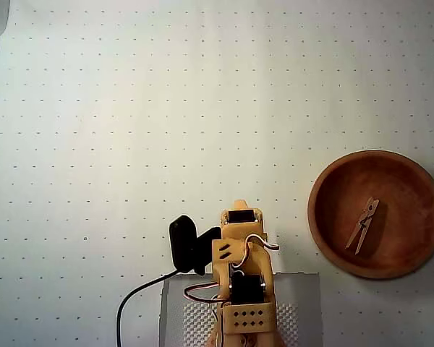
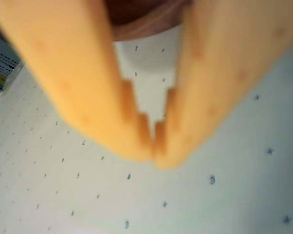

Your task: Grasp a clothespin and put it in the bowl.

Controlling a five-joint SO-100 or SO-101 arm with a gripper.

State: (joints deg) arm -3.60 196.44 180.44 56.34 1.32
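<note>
On the dotted white mat (image 1: 130, 108), the arm (image 1: 242, 282) sits folded, its empty gripper (image 2: 154, 146) clenched.

Gripper (image 2: 154, 151) closed, empty; bowl (image 2: 146, 27) to the right.

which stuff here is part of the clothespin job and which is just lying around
Part of the job:
- clothespin, lying inside the bowl
- bowl, right side of the overhead view
- gripper, fingertips together, empty

Just lying around:
- dotted mat
- black cable
- grey base plate
</note>
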